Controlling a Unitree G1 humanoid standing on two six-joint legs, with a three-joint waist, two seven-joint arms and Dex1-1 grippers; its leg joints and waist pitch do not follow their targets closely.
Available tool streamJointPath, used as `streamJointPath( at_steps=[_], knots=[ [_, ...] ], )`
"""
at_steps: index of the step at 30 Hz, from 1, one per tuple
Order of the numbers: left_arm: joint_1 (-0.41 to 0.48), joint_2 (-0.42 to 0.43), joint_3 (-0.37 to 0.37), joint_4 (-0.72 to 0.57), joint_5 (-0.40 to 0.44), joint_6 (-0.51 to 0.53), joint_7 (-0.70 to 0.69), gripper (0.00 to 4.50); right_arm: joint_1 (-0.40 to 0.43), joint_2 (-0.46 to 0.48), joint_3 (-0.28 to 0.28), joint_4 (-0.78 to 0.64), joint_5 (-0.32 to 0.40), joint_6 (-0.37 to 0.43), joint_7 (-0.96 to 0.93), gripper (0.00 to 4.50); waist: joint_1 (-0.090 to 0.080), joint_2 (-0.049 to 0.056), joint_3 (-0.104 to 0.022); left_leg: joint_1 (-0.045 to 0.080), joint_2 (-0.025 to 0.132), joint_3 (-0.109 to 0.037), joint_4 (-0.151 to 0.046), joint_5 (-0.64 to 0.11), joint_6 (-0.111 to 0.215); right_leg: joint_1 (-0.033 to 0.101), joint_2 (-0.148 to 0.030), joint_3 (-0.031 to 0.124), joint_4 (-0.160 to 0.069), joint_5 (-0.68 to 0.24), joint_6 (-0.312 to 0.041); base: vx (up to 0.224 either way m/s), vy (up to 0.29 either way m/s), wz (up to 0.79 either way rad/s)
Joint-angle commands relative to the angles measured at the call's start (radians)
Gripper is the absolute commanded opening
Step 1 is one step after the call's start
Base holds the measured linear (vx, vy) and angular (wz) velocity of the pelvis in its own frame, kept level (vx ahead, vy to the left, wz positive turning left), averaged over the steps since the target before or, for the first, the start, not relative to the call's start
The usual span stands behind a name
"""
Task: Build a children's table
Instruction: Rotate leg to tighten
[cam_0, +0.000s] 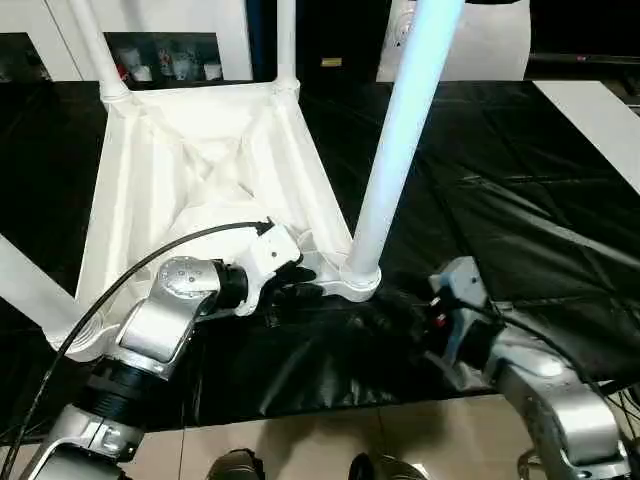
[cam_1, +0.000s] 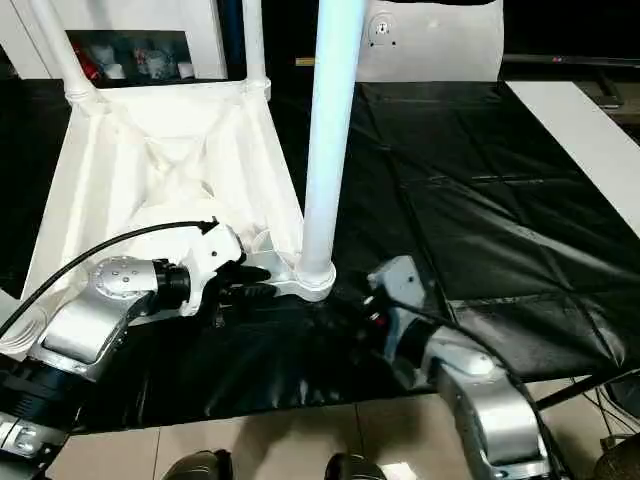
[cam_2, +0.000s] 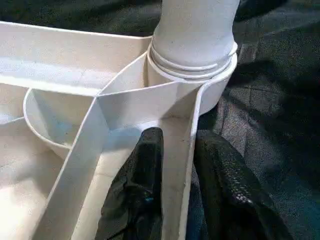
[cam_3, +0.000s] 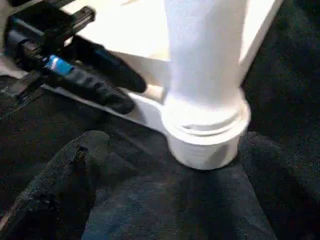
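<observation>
**Upturned children's table on a black counter, with a robot gripper on each side of the near corner**

A white plastic tabletop (cam_0: 190, 160) lies upside down on a counter (cam_0: 480, 180) covered in black sheeting, its ribbed underside facing up. White tubular legs stand in its round corner sockets. The nearest leg (cam_0: 395, 140) rises tall and straight from the near corner socket (cam_0: 358, 283), where the screw threads show at its base. Two more legs (cam_0: 95, 45) stand at the far corners, and a fourth (cam_0: 30, 285) leans out at the near left corner.

The left gripper (cam_0: 292, 285) reaches in from the left on a silver forearm, with a black cable looping over it. Its two black fingers (cam_2: 142, 185) straddle the tabletop's near side wall just beside the socket, one inside the rim and one outside. The jaws stand slightly apart around that wall; whether they press on it cannot be told.

The right gripper (cam_3: 165, 200) sits low over the black sheeting in front of the same socket, close to it but not touching. Its jaws are spread wide and hold nothing.

Beyond the counter stands a white cabinet (cam_0: 165, 45) with small items behind glass. A tiled floor (cam_0: 300, 450) shows along the near edge, with two dark shoe tips (cam_0: 235, 465).
</observation>
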Motion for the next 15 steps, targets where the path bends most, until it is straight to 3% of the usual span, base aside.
streamJointPath(
  at_steps=[1,7,15],
  knots=[
    [0.007,0.016,-0.036,0.021,0.025,0.003,-0.005,0.88,0.002,-0.009,-0.002,-0.017,-0.002,-0.013,-0.002,4.50,0.000,0.003,-0.057,0.004,0.053,-0.014,-0.065,-0.168,0.062,0.047,-0.067,0.058,-0.075,-0.203,-0.181,0.000,0.000,0.00],
    [-0.006,0.036,-0.065,0.022,0.047,0.036,-0.019,0.38,-0.001,-0.015,-0.002,-0.010,-0.004,-0.021,-0.007,4.50,0.001,0.005,-0.058,0.006,0.052,-0.014,-0.065,-0.166,0.059,0.046,-0.066,0.059,-0.074,-0.196,-0.179,0.000,0.000,0.00],
    [-0.031,0.067,-0.112,0.045,0.057,-0.032,-0.074,0.02,-0.038,-0.024,-0.021,0.018,0.010,-0.047,-0.006,4.50,-0.001,0.005,-0.061,0.003,0.050,-0.014,-0.061,-0.137,0.064,0.050,-0.064,0.059,-0.065,-0.132,-0.196,0.000,0.000,0.00]
  ],
)
